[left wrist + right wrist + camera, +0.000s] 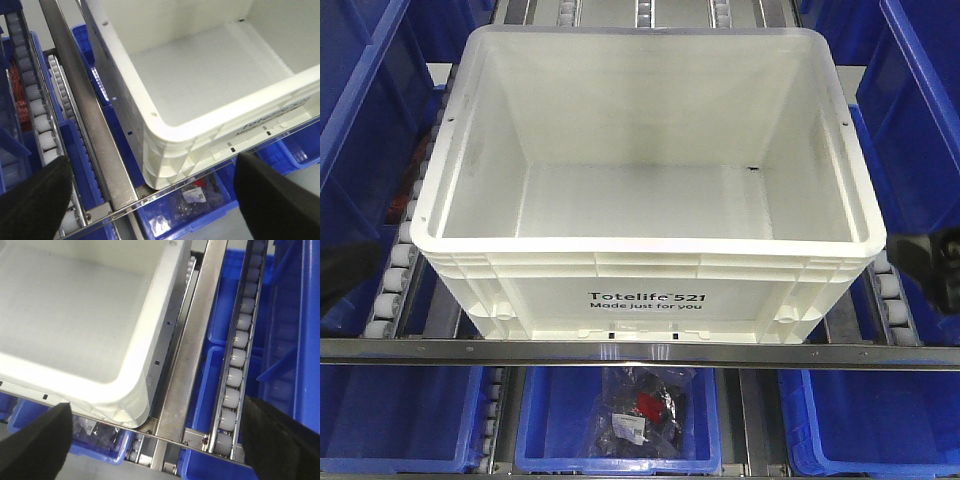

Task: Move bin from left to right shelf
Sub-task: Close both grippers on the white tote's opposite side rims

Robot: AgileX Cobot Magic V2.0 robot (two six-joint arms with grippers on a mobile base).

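Observation:
The white bin point(645, 170) sits empty on the roller shelf, with its printed side facing me just behind the steel front rail point(440, 348). My left gripper point(150, 165) is open wide, and the bin's front left corner point(165, 160) lies between its black fingers point(30, 200) without touching them. My right gripper point(156, 407) is also open wide. Its fingers point(282, 440) straddle the bin's front right corner point(127, 400) and the steel upright point(187, 365). In the front view only dark finger parts show, beside the bin at the left edge point(342, 262) and the right edge point(928, 255).
Blue bins point(920, 120) flank the white one on both sides. More stand on the level below, one of them point(620, 425) holding bagged black and red parts. Roller tracks point(392, 285) and steel uprights point(85, 115) run along each side of the bin.

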